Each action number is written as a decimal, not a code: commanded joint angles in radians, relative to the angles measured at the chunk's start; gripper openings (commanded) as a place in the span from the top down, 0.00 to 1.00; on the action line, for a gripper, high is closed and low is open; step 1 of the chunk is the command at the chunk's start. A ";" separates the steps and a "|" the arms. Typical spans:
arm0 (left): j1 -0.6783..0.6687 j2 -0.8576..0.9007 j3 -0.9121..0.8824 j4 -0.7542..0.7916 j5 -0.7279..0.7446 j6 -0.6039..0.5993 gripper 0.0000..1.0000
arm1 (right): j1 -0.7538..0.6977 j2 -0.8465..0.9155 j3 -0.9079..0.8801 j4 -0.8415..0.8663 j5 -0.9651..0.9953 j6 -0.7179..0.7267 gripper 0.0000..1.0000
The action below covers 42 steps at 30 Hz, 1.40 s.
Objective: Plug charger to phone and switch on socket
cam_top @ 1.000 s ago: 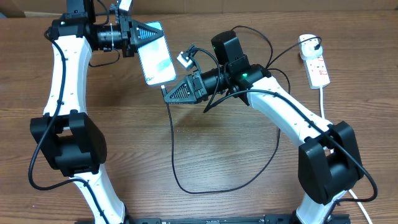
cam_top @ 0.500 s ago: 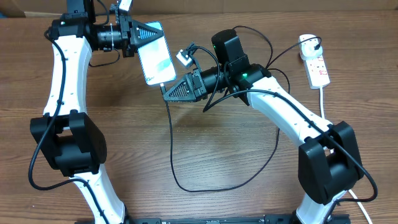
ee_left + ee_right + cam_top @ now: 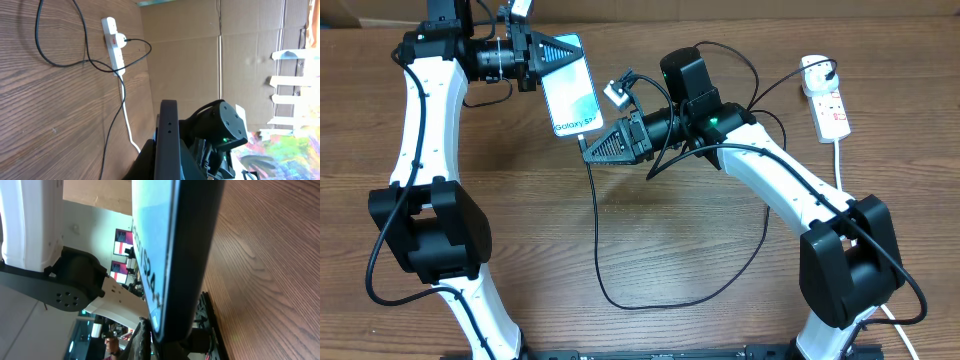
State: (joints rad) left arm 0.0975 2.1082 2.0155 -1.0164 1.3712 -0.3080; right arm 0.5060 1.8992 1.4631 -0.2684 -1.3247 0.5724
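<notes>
Pale blue-teal glass faces the overhead camera at the same angle as before: the slim rectangular phone (image 3: 572,90) with its dark bezel has stayed still since a second ago, but the "Galaxy S24+" lettering near its lower short edge, unreadable then, can now be read. It is lifted clear of the brown wooden table (image 3: 700,250). The left gripper (image 3: 560,52) is clamped tight on the phone's upper short edge. The right gripper (image 3: 588,148) sits just below the phone's lower short edge, its jaws fully closed on the tip of the long thin black charger cable (image 3: 597,240), and it is no closer to that edge than it was. The rest of the cable falls away below the phone in a wide loop across the table. In the right wrist view the phone (image 3: 185,240) is seen edge-on and very close, but the port and the connector tip are hidden, so I cannot tell whether the plug has gone in. My judgement is that the phone is held still for the alignment of port to connector, with insertion in hand or just short of it. The small white elongated socket (image 3: 830,105) with red switch markings lies well to the right of the phone, with neither arm near it, so switching it on is left to do.
</notes>
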 commanded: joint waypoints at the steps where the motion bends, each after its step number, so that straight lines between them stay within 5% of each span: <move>1: -0.007 -0.019 0.016 0.000 0.060 -0.010 0.96 | 0.004 -0.009 -0.003 0.011 -0.016 0.000 0.96; 42: -0.006 -0.019 0.016 0.000 0.062 -0.013 0.96 | -0.016 -0.009 -0.003 0.031 -0.042 0.003 0.96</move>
State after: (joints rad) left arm 0.0975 2.1082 2.0155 -1.0164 1.3769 -0.3080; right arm 0.4908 1.8992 1.4631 -0.2371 -1.3567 0.5762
